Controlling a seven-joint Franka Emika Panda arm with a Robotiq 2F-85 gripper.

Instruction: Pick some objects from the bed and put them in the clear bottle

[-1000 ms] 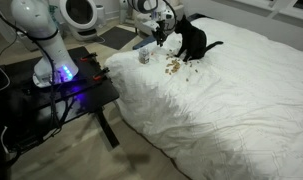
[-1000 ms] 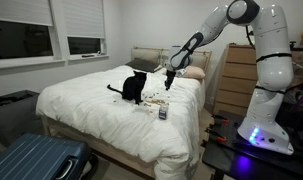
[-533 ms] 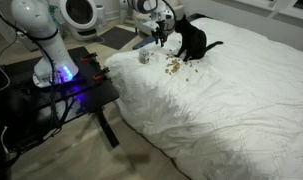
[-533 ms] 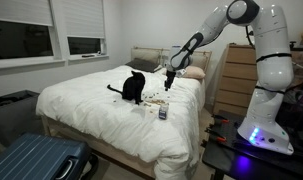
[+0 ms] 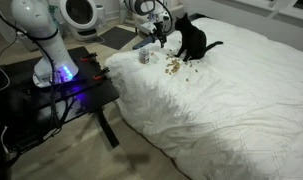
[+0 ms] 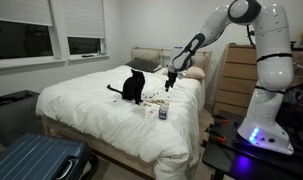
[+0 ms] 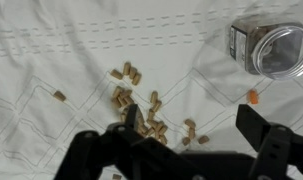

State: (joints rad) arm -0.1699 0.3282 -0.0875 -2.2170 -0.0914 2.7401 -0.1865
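Bed (image 6: 91,120): white rumpled duvet, taking up most of both exterior views. It is carrying everything the task concerns.

White robot arm (image 6: 269,70) is standing on a black table (image 5: 96,92) beside the bed and reaching out over the mattress. A blue suitcase (image 6: 36,160) is lying on the floor at the near corner of the bed. Two windows are showing on the far wall, and a wooden dresser (image 6: 236,85) is standing behind the arm.

Black cat (image 5: 194,38) is sitting on the duvet, just beside the scattered bits.

Gripper (image 7: 191,135) is hovering low over the duvet with its fingers (image 7: 276,145) spread wide, nothing showing between them.

Clear bottle (image 7: 266,45) is sitting on the duvet in the upper corner of the wrist view, apart from the gripper and beyond one finger. Its round mouth is facing the camera, and tan bits are showing through its wall. In an exterior view it (image 5: 144,56) is standing near the edge of the bed.

Pellets (image 7: 141,105): a loose tan-brown cluster on the duvet, lying just ahead of and partly under the finger on the side away from the bottle — a few strays are lying farther out. One small orange bit (image 7: 253,97) is lying between the bottle and the nearer finger.
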